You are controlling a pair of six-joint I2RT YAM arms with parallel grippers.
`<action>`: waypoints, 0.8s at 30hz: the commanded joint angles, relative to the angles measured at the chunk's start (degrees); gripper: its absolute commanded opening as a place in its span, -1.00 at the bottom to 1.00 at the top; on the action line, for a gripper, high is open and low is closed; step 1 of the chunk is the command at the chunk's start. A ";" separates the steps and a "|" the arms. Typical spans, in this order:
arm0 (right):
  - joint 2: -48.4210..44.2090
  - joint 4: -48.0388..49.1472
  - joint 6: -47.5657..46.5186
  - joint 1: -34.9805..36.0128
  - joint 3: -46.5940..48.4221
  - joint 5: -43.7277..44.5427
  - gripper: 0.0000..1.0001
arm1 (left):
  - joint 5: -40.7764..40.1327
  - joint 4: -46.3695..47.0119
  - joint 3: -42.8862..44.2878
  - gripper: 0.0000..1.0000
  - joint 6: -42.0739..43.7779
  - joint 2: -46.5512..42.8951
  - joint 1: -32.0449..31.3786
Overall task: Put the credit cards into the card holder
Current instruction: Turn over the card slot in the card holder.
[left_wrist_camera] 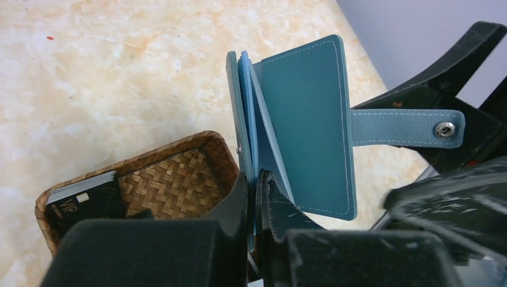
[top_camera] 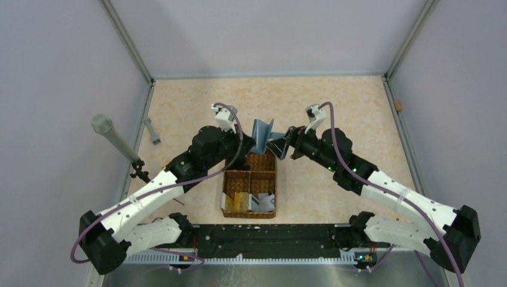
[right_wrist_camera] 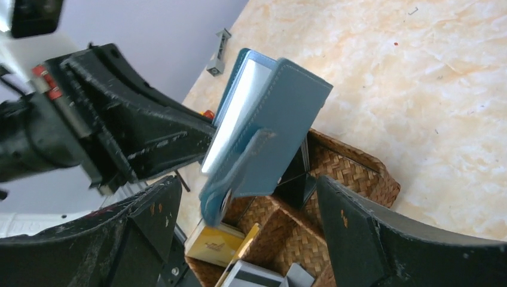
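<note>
The teal card holder (top_camera: 262,134) stands open, upright above the far end of the wicker basket (top_camera: 232,179). My left gripper (top_camera: 252,145) is shut on its lower edge, as the left wrist view shows (left_wrist_camera: 257,186); the holder (left_wrist_camera: 305,131) fans its lighter blue leaves there, and its strap with the stud (left_wrist_camera: 444,129) points right. My right gripper (top_camera: 280,145) is open, its fingers either side of the hanging strap (right_wrist_camera: 239,173). Gold cards (right_wrist_camera: 218,242) and white-grey cards (right_wrist_camera: 257,276) lie in the basket's near compartments, also seen from above (top_camera: 239,200).
A black card (left_wrist_camera: 84,200) stands in one basket compartment. A grey cylinder on a stand (top_camera: 113,136) rises at the left. A small grey piece (top_camera: 153,131) lies by the left wall, a small brown object (top_camera: 398,106) by the right wall.
</note>
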 commanded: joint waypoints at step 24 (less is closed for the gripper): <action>14.10 4.86 8.76 2.24 6.77 10.55 0.54 | -18.72 -2.01 6.37 -1.00 8.83 4.45 -10.95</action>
